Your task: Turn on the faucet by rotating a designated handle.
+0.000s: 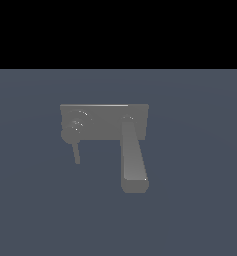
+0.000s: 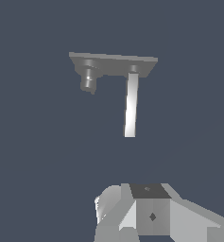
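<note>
The grey metallic faucet [image 1: 102,122] stands on the dark blue-grey floor in the middle of the exterior view. Its broad flat spout [image 1: 134,162] reaches toward the camera from the block's right end. The handle [image 1: 76,151] is a short thin dark rod hanging from a small round hub [image 1: 69,135] at the block's left end. In the wrist view the faucet [image 2: 113,64] shows from a distance, with the spout [image 2: 131,106] and the hub [image 2: 88,80]; the rod is foreshortened and hard to make out. No gripper fingers show in either view.
A grey-white robot part [image 2: 151,212] fills the lower edge of the wrist view, well apart from the faucet. The arm does not show in the exterior view. Flat floor [image 1: 200,210] lies all around the faucet.
</note>
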`<state>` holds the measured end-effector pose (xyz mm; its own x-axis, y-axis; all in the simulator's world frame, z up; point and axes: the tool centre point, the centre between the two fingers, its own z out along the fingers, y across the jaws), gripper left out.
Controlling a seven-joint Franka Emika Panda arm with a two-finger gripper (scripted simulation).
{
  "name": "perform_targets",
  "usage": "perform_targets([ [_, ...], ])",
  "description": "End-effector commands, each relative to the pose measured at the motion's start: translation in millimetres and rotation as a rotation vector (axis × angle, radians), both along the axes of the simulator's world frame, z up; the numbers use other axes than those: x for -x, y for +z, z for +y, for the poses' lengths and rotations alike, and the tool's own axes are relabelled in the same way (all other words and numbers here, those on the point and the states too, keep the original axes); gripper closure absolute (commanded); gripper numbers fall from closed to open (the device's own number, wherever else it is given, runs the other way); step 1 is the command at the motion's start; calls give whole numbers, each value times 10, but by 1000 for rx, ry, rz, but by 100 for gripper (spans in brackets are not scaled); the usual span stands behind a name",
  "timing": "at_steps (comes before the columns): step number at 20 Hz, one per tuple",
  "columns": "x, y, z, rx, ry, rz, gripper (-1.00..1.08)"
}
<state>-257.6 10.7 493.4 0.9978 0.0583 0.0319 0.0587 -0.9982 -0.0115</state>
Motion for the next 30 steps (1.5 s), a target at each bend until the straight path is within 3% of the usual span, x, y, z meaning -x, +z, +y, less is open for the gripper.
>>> perform_targets([
  [1,-74,-338,67,-10,2,70,8],
  [2,-146,-600,143,-12,7,100,-29],
  [3,-161,-807,364,23,23,137,34],
  [4,-258,-950,410,35,40,134,35],
  [5,-217,-1190,487,8,-47,174,27],
  [6,-272,-1238,348,-2,-78,188,27],
  [7,-248,-1528,290,62,-65,219,1],
  [8,-256,-1666,584,82,5,227,-15],
  [9,-331,-1838,359,62,-92,242,-1],
  [10,-342,-1844,295,59,-109,244,-1],
  [11,-238,-2145,452,44,-131,292,-44],
  [12,-291,-2260,435,50,-165,295,-50],
  [13,-321,-2428,322,86,-202,302,-56],
  [14,-722,-2302,446,33,-272,253,-46],
  [15,-682,-2254,357,19,-290,240,-46],
  [16,-497,-2598,486,-12,-333,307,-54],
  [17,-756,-2526,546,-22,-327,257,-76],
  [18,-876,-2609,434,-42,-419,251,-74],
  [19,-899,-2760,428,-71,-472,267,-31],
  [20,-1163,-2665,689,-114,-472,222,-66],
  [21,-795,-2927,683,-110,-559,272,-69],
  [22,-887,-3094,434,-107,-618,307,-69],
  [23,-1545,-3019,599,-91,-536,251,-57],
  [24,-1341,-2851,929,-75,-455,195,-57],
  [25,-1067,-3123,954,-96,-536,250,12],
  [26,-1104,-3181,844,-102,-557,264,12],
  [27,-1183,-3281,712,-77,-555,246,-39],
  [28,-1442,-3223,869,-78,-525,194,-43],
  [29,-1155,-3498,1247,-116,-484,264,-28],
  [30,-1392,-3510,1123,-88,-511,208,-63],
])
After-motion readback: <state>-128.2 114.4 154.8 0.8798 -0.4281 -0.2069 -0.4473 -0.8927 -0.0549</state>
